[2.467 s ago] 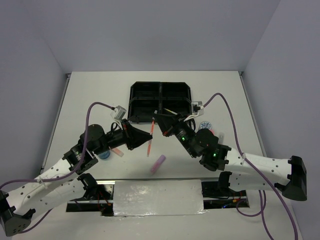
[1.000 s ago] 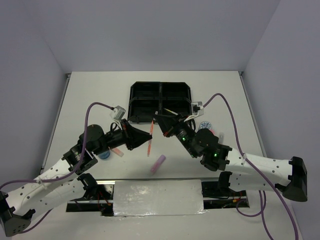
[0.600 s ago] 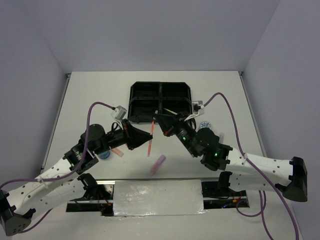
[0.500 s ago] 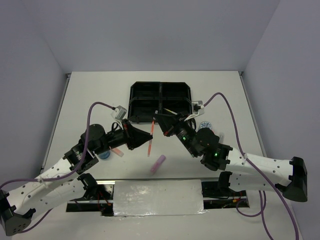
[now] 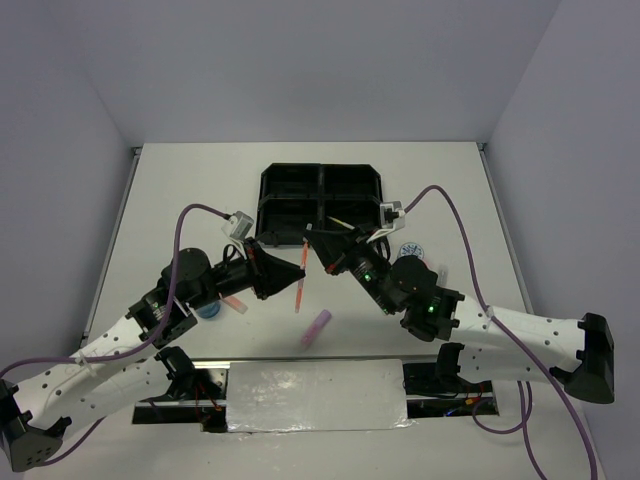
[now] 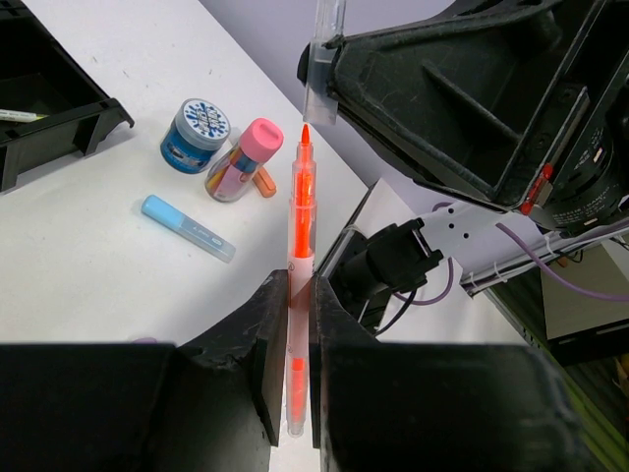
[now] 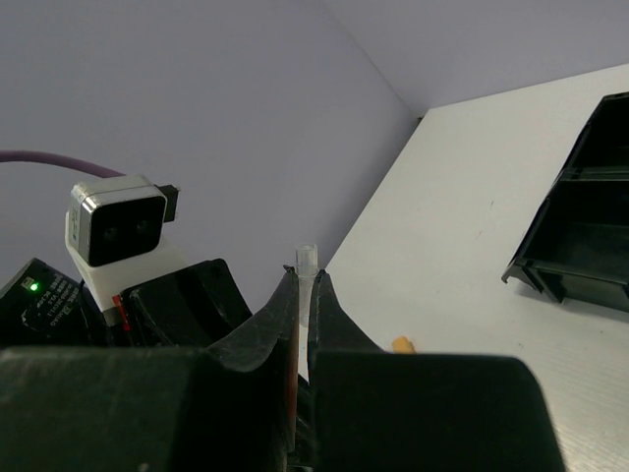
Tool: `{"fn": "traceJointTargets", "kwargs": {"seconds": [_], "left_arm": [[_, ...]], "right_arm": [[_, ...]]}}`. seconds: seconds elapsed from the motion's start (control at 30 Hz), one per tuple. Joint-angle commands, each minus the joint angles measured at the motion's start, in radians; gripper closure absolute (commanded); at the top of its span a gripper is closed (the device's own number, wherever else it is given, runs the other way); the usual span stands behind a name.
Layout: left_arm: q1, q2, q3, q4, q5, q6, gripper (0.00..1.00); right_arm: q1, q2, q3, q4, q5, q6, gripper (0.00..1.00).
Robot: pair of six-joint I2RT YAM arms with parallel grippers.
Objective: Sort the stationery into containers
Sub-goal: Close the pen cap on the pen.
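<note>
My left gripper (image 5: pixel 288 279) (image 6: pixel 300 295) is shut on a thin orange-pink pen (image 5: pixel 300 284) (image 6: pixel 301 226), held above the table with its bare tip pointing at the right gripper. My right gripper (image 5: pixel 313 243) (image 7: pixel 306 280) is shut on a clear pen cap (image 6: pixel 324 59) (image 7: pixel 307 258), just beyond the pen tip and a little off its line. The black four-compartment tray (image 5: pixel 320 168) lies behind both grippers. A yellow pen (image 5: pixel 340 222) lies in its near right compartment.
A purple marker (image 5: pixel 318 326) lies in front of the grippers. A blue-and-white jar, a pink-capped bottle (image 6: pixel 246 157) and a light blue marker (image 6: pixel 187 228) lie right of the tray. Another blue object (image 5: pixel 208 310) sits under the left arm.
My right gripper with the cap has edged slightly left toward the pen tip. The left gripper and the pen have held still.
</note>
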Motion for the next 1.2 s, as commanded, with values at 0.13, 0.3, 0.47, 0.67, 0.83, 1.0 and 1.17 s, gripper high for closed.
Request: {"fn": "traceJointTargets", "kwargs": {"seconds": [0.13, 0.3, 0.47, 0.67, 0.83, 1.0, 1.17], "left_arm": [[-0.004, -0.015, 0.024, 0.021, -0.011, 0.029, 1.00], [-0.004, -0.015, 0.023, 0.018, -0.008, 0.027, 1.00], [-0.004, -0.018, 0.017, 0.024, -0.007, 0.022, 1.00], [-0.004, -0.016, 0.018, 0.024, -0.010, 0.025, 1.00], [-0.004, -0.015, 0.015, 0.023, -0.014, 0.029, 1.00], [-0.004, -0.016, 0.008, 0.027, -0.019, 0.025, 1.00], [-0.004, -0.016, 0.014, 0.024, -0.019, 0.029, 1.00]], "right_arm": [[-0.004, 0.007, -0.005, 0.031, 0.009, 0.001, 1.00], [-0.007, -0.002, 0.002, 0.020, 0.036, -0.028, 1.00], [-0.017, -0.008, 0.022, 0.005, 0.043, -0.050, 1.00], [-0.019, -0.001, 0.014, 0.011, 0.016, -0.033, 1.00], [-0.019, -0.001, 0.004, 0.020, -0.015, -0.010, 1.00], [-0.019, 0.009, 0.005, 0.022, -0.024, -0.007, 1.00], [-0.019, 0.009, -0.001, 0.019, -0.023, -0.007, 1.00]]}}
